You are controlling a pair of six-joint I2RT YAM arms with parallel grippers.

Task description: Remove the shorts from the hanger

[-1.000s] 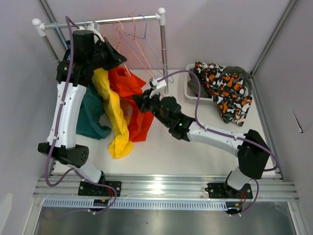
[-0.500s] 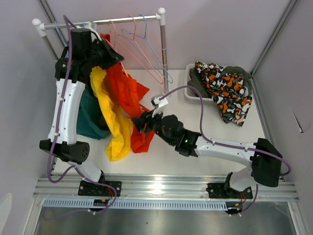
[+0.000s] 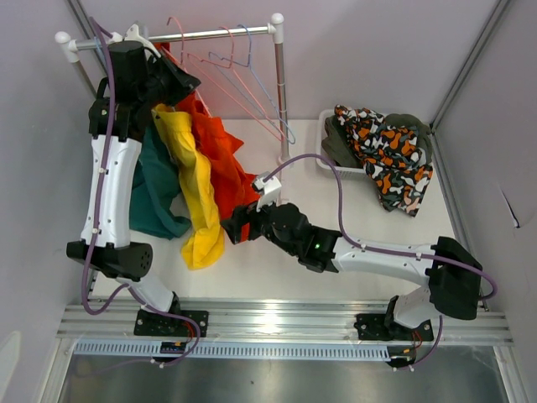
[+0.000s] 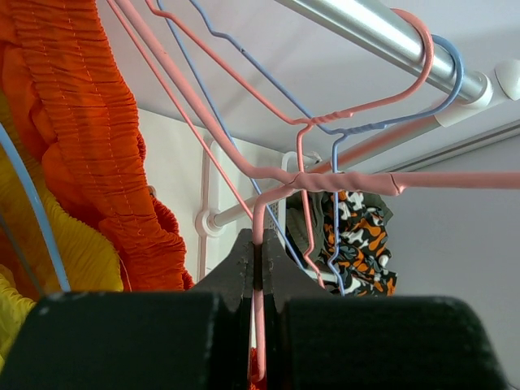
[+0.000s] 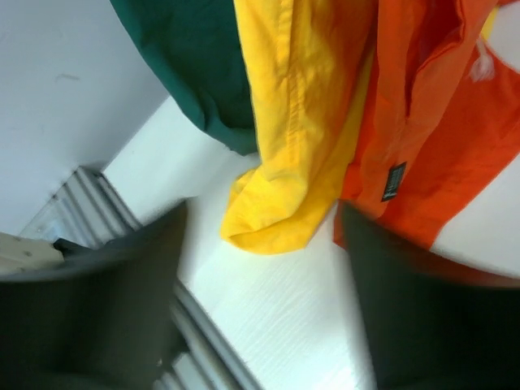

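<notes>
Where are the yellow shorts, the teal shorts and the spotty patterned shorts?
yellow shorts (image 3: 195, 189), top external view, middle of the hanging cloth.
teal shorts (image 3: 155, 197), top external view, lower hanging part.
patterned shorts (image 3: 390, 155), top external view, middle of the crumpled cloth.

The red-orange shorts (image 4: 89, 138) are matt gathered cloth, the rail (image 4: 366, 24) glossy smooth metal, the hanger (image 4: 349, 180) plastic-coated wire.

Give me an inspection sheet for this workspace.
Surface: white table.
Job's things: teal shorts, yellow shorts and orange shorts hang by the rack; olive shorts and patterned shorts piled in the bin.
Clutter: bare hangers on the rack.
Hands: left hand shut on a pink hanger wire; right hand open, empty, near the orange shorts.
Cables: purple cable along each arm.
Surroundings: grey walls, metal frame at near edge.
</notes>
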